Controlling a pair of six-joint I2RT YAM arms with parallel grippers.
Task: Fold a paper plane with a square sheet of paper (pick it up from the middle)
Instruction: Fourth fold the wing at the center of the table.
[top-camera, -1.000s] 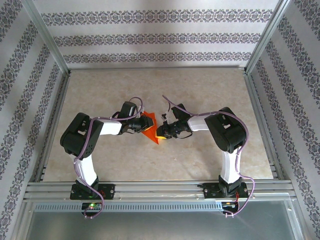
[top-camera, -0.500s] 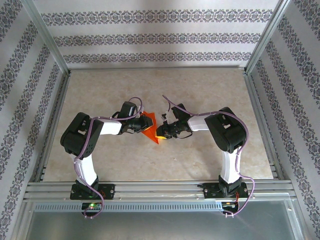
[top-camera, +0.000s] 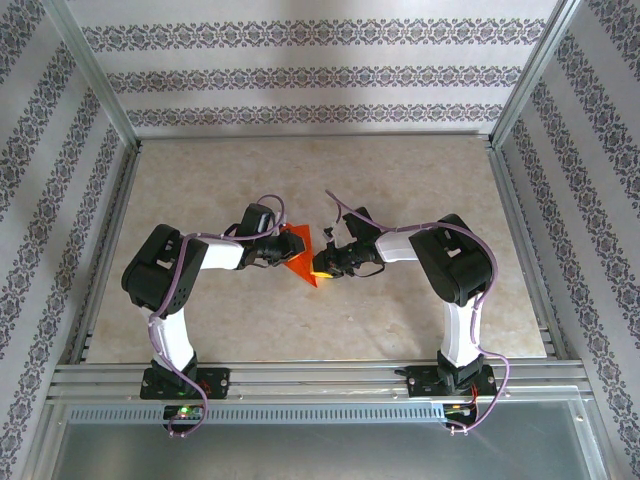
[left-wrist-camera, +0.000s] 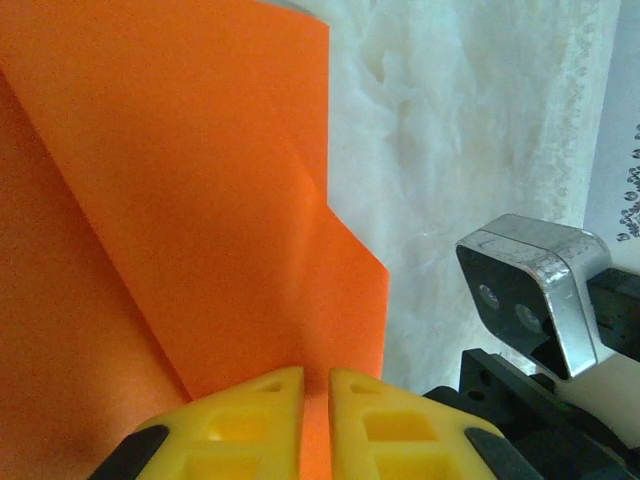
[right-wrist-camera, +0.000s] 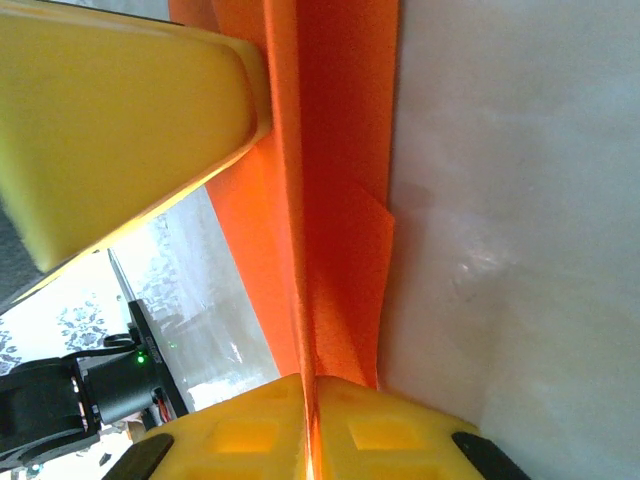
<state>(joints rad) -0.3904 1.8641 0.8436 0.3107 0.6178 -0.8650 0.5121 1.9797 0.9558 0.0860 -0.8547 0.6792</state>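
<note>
paper plane (top-camera: 300, 262) is pinched at mid-table, on its left by the left gripper (top-camera: 284, 250) and at its near-right edge by the right gripper (top-camera: 326, 266). risk: paper torn or creases pulled open if the arms are moved apart unevenly.

Soft, even light fell on the counter (top-camera: 400, 180), with faint shadows beneath the arms (top-camera: 165, 290). Wrist views were blurred close up; yellow fingers (right-wrist-camera: 240, 430) glowed, slightly overexposed.
</note>
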